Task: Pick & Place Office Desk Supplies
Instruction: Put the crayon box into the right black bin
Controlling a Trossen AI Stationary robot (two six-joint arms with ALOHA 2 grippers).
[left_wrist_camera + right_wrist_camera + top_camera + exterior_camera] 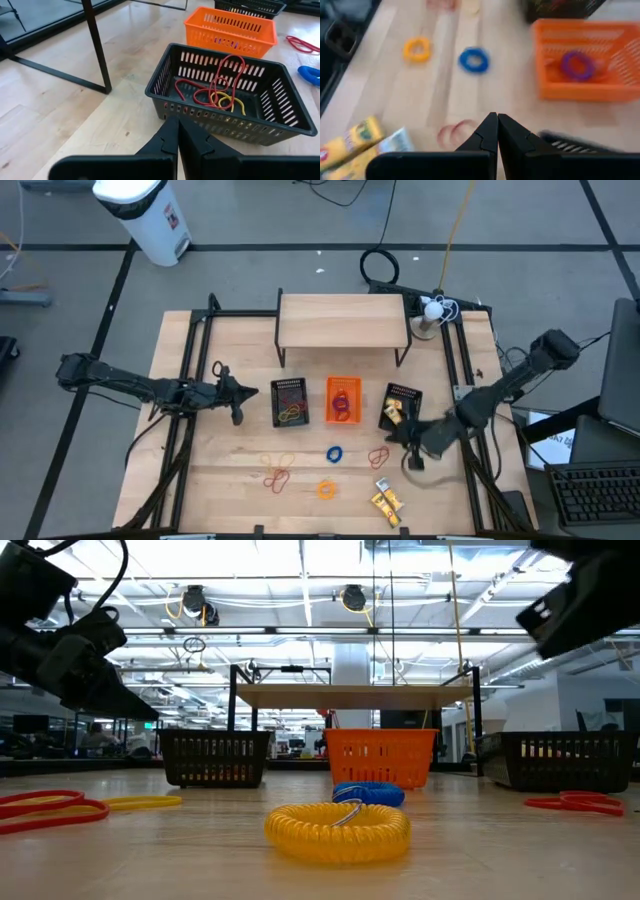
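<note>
Starting nearest on the pale wooden worktop [230, 470]: a coiled yellow ring [337, 830], a blue ring [368, 794] just behind, flat red rubber bands [45, 808] off to one side. Farther back, a black mesh tray [227, 92] cradles tangled bands beside the slotted orange tray [381, 756]. The left pincer [177, 145] and right pincer [497, 134] both hang clenched, empty. Beyond, a ceiling of strip lights.
</note>
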